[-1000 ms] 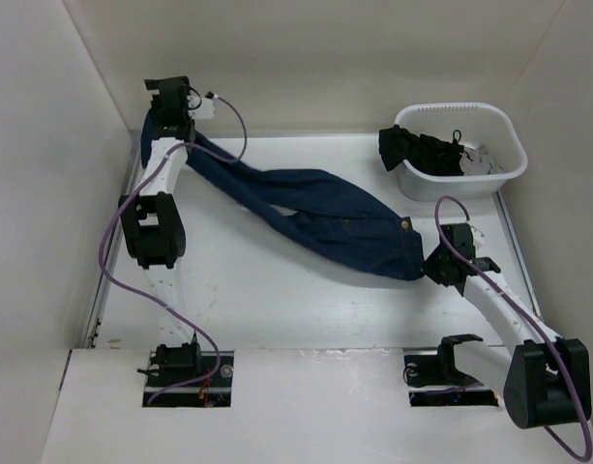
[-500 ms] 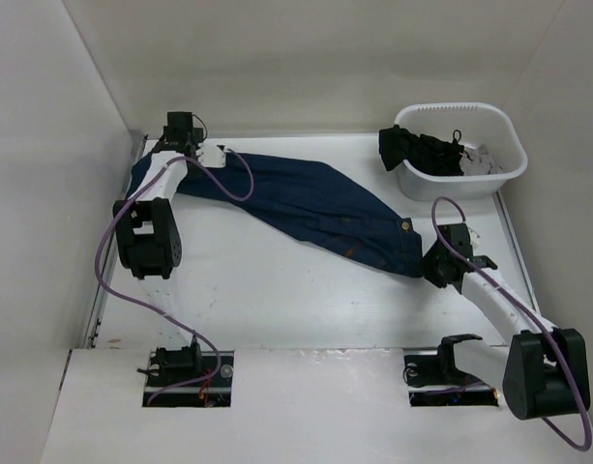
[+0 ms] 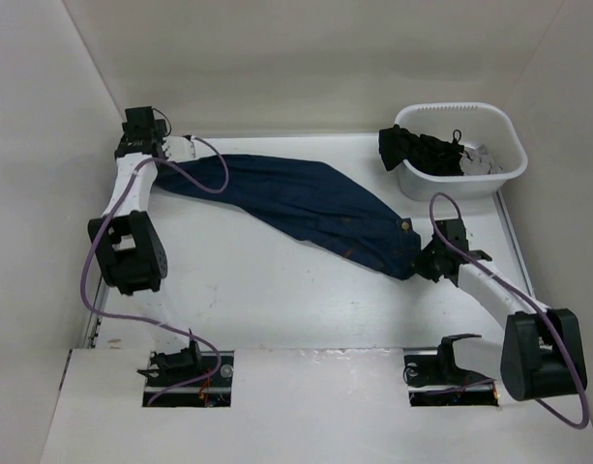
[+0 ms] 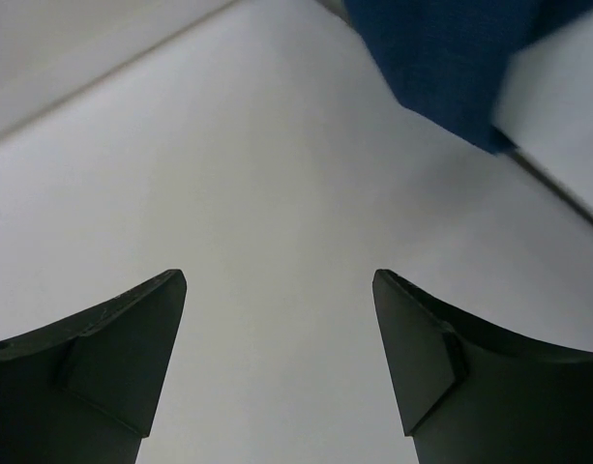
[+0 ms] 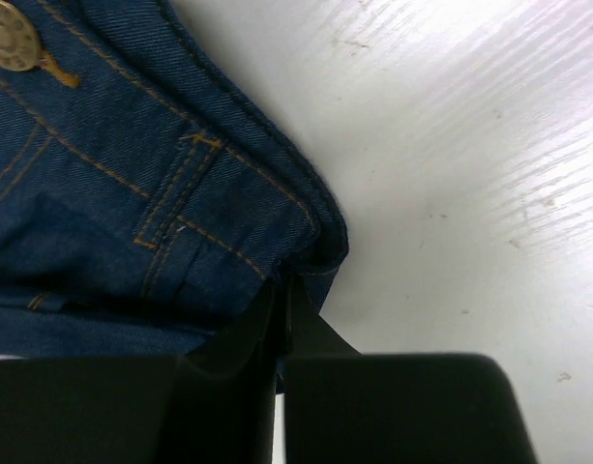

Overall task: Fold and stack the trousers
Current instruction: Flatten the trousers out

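Trousers (image 3: 306,203): dark navy-blue denim, plain. Stitching (image 5: 170,208) on seams and belt loop orange-brown; button (image 5: 8,39) brass-toned.
Table (image 3: 277,290): white, faint grey scuffs.
Basket (image 3: 458,107) at far right corner: white. Garments (image 3: 427,150) in it black, with white bits.
Left arm (image 3: 132,188), right arm (image 3: 489,285): white links, black joints. Cables (image 3: 82,280) purple.
Left gripper (image 4: 277,280), right gripper (image 5: 280,290): black.

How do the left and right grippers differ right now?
1. The left gripper is open and empty; the right gripper is shut, apparently pinching the waistband corner of the jeans.
2. The left gripper sits at the far left corner, past the leg end; the right gripper sits near right, at the waist.
Shared: both are black, at opposite ends of the jeans.
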`<state>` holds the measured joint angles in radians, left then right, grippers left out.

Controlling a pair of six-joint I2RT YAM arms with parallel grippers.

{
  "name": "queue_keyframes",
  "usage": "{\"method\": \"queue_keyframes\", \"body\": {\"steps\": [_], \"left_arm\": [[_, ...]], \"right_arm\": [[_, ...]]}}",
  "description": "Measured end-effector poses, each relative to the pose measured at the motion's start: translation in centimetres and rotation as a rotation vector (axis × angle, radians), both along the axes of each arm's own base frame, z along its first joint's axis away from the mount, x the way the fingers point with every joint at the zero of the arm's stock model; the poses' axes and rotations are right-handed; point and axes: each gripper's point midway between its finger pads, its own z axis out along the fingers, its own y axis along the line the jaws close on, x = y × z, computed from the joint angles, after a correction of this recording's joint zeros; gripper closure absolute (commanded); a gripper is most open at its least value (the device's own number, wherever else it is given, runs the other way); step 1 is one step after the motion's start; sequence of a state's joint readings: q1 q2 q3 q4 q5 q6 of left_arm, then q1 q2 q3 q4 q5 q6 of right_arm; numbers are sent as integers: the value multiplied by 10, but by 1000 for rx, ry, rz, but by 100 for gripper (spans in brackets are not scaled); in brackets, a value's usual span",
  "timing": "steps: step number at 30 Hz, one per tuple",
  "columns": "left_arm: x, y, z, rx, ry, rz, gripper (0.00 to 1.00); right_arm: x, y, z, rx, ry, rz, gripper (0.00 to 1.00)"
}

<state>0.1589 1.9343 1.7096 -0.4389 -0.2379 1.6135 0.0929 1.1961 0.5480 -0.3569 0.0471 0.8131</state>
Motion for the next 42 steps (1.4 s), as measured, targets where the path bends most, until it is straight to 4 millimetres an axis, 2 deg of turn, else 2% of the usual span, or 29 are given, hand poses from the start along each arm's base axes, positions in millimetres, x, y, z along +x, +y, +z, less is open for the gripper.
{"method": "queue_keyframes", "body": {"steps": [1,3,5,8,10,11,13,16,19,22,24,27,30,33,34,35,37,38,39,42], "left_arm": [[-13,-4,3,-29,10,1,21],[-41,-12,12,-98,18,15,21],[-62,-17,20,-179,0,48,21],[-81,-8,19,-319,-50,161,21],[-89,5,5,-412,-70,266,22],[-92,10,-4,-452,-69,312,22],[-98,16,-28,-530,-51,407,24],[-101,0,-66,-622,19,477,27],[-97,-29,-103,-658,111,483,31],[-95,-41,-135,-608,165,458,29],[-98,-32,-151,-540,176,433,26],[-99,-4,-168,-418,135,393,22],[-84,23,-174,-309,69,351,22],[-57,35,-169,-248,-35,309,24],[-49,37,-169,-235,-62,298,28],[-40,39,-168,-224,-94,288,41],[-22,41,-170,-216,-144,270,82],[-16,41,-173,-214,-156,261,93],[-11,41,-176,-210,-163,250,100],[-7,39,-184,-206,-163,232,100]], "right_arm": [[1,1,4,5,-14,2,100],[5,0,25,15,-77,-5,100],[11,-5,67,11,-182,-23,100],[18,-24,148,-33,-395,-64,100],[14,-39,181,-75,-485,-93,100],[9,-49,188,-103,-505,-117,100],[-1,-69,182,-146,-481,-165,100],[-14,-88,147,-174,-368,-210,100],[-24,-92,113,-160,-253,-215,100],[-27,-90,101,-150,-207,-203,100],[-26,-89,101,-150,-207,-199,100],[-26,-89,100,-152,-202,-193,100],[-25,-90,95,-151,-188,-190,100],[-23,-90,91,-150,-175,-188,100],[-22,-90,90,-149,-168,-186,100],[-22,-90,88,-148,-161,-184,100],[-22,-90,85,-146,-147,-184,100],[-22,-90,84,-145,-145,-184,100],[-22,-90,84,-144,-145,-186,100],[-22,-90,85,-138,-149,-194,100]]}}
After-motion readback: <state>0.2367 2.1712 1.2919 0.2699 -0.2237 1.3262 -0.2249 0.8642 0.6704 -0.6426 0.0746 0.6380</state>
